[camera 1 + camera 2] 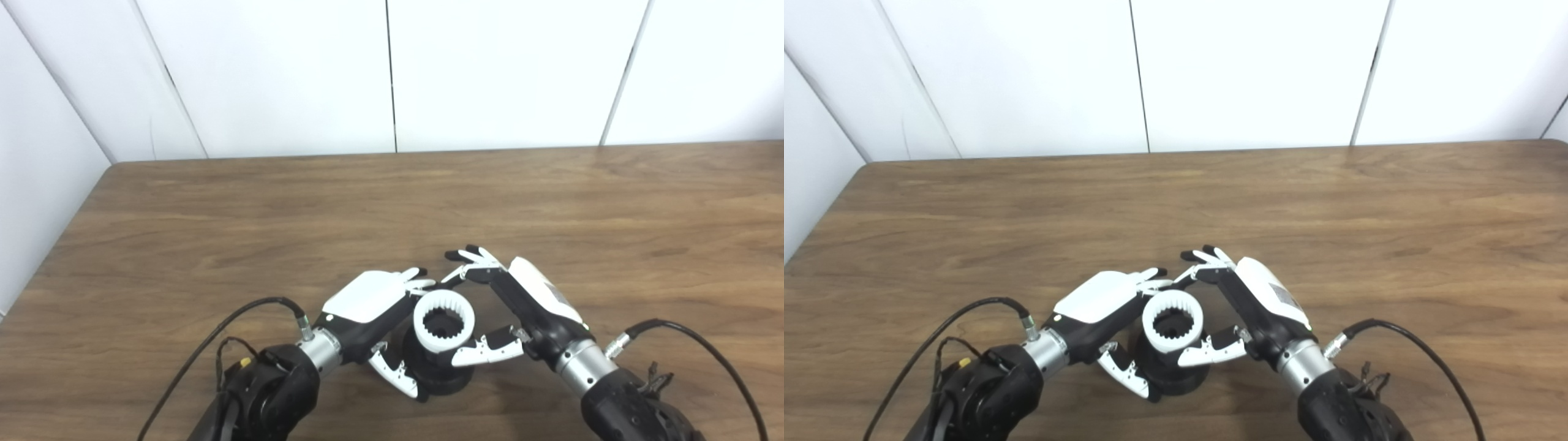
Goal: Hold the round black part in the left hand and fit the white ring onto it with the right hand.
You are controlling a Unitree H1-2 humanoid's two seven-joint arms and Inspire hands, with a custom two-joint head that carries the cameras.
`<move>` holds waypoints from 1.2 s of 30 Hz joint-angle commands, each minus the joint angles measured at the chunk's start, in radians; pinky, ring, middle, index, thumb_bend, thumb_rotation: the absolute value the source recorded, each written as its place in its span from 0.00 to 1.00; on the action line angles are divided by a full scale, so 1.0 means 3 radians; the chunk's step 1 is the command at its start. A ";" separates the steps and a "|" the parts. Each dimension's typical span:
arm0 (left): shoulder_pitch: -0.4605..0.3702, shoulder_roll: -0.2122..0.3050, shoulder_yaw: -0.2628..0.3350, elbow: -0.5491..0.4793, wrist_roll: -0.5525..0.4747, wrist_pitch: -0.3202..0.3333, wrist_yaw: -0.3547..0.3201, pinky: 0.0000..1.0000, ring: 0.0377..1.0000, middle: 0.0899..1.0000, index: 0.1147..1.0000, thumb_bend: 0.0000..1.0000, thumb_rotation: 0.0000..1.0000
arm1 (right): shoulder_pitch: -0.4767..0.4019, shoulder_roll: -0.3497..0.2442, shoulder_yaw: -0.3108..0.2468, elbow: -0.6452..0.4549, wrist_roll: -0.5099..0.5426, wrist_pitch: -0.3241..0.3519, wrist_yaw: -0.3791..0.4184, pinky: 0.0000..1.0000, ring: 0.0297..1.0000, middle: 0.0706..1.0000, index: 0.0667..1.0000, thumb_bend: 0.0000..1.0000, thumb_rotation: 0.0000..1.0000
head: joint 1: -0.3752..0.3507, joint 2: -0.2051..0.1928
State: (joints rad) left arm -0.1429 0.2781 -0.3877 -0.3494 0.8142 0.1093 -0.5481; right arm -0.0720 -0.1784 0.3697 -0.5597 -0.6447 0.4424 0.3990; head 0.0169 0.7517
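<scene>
The round black part (pixel 442 378) stands on the table near the front edge. The white ring (pixel 444 321), toothed inside, sits on top of it. My left hand (pixel 373 306) wraps the black part from the left, with its thumb (pixel 398 375) in front and its fingers (pixel 419 283) behind. My right hand (pixel 520 300) brackets the ring from the right. Its thumb (pixel 487 352) touches the ring's front right rim. Its fingers (pixel 468 263) arch just behind the ring with a small gap showing.
The wooden table (pixel 429 202) stretches back to a white panelled wall. Black cables (pixel 202 343) loop from both wrists over the table's front. The table's left edge (pixel 67 233) runs diagonally.
</scene>
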 commanded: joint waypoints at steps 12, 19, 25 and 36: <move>-0.0131 0.0016 0.0059 0.0005 0.0005 -0.0048 0.0105 0.94 0.99 0.91 0.56 0.84 0.26 | 0.0035 -0.0005 -0.0057 -0.0164 0.0012 -0.0001 0.0025 0.87 1.00 0.90 0.46 0.52 0.16 | 0.0011 0.0023; -0.0140 0.0006 0.0053 -0.0033 0.0027 -0.0027 0.0076 0.94 0.99 0.91 0.56 0.83 0.26 | 0.0070 0.0017 -0.0035 -0.0112 -0.0009 -0.0012 0.0011 0.86 0.99 0.90 0.46 0.52 0.16 | 0.0006 0.0018; -0.0137 -0.0012 0.0048 -0.0037 0.0016 -0.0018 0.0071 0.95 0.99 0.91 0.57 0.83 0.26 | 0.0055 0.0045 0.0021 -0.0058 -0.0041 -0.0040 -0.0032 0.87 0.99 0.90 0.46 0.52 0.17 | 0.0007 0.0010; -0.0114 -0.0044 0.0041 -0.0064 0.0026 0.0016 0.0053 0.95 0.99 0.91 0.57 0.84 0.25 | -0.0013 0.0105 0.0048 -0.0017 -0.0056 0.0002 -0.0025 0.91 0.99 0.90 0.46 0.52 0.17 | 0.0015 0.0010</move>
State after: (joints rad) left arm -0.1457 0.2705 -0.3841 -0.3426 0.8161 0.1120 -0.5539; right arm -0.0521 -0.1577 0.3800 -0.5553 -0.6598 0.4540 0.3884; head 0.0184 0.7532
